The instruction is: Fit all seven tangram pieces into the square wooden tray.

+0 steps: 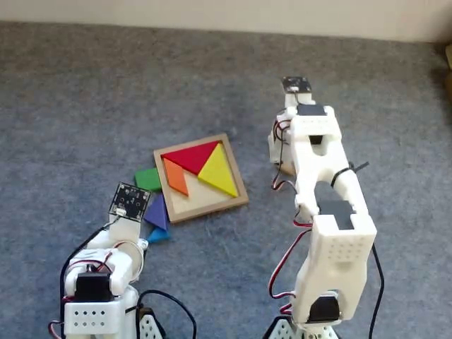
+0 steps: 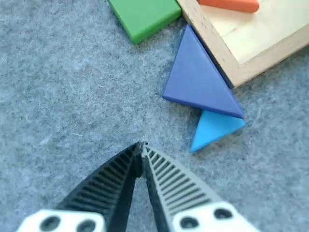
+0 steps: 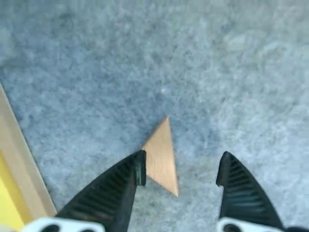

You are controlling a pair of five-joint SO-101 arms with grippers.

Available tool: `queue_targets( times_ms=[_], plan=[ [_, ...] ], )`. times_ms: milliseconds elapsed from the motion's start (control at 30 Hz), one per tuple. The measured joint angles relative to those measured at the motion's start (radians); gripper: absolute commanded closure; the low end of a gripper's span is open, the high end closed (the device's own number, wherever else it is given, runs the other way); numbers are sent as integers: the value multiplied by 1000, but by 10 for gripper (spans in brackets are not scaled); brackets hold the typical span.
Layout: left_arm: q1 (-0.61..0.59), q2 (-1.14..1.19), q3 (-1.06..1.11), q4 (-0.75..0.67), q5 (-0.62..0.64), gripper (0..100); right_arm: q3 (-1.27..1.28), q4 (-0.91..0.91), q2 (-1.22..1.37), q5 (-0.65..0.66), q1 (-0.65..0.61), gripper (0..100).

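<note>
Right gripper (image 3: 182,169): fingers spread, holding nothing, low over the carpet (image 3: 217,58).
Tan triangle (image 3: 161,159): flat on the carpet between these fingers, closer to one of them, outside the tray (image 3: 17,159).
Long side: points away from the gripper, so the fingers would close across it.
Nearer arm: the right one, I judge; the left gripper (image 2: 142,150) is pressed together and empty near the dark blue triangle (image 2: 198,79).

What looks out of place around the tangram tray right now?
Four pieces sit outside the wooden tray. The green piece, dark blue triangle and light blue triangle crowd one edge. A tan triangle lies alone on the carpet by the right gripper.
</note>
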Motion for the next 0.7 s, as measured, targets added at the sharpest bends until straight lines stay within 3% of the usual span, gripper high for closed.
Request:
queue_targets(
  times_ms=[267, 433, 700],
  plan=[
    [0, 0, 0, 0, 0, 993, -40, 31, 89, -2, -35, 768],
    [0, 0, 0, 0, 0, 993, -46, 41, 92, -2, -38, 851],
    [0, 0, 0, 0, 0, 993, -48, 43, 91, -2, -37, 858]
  ],
)
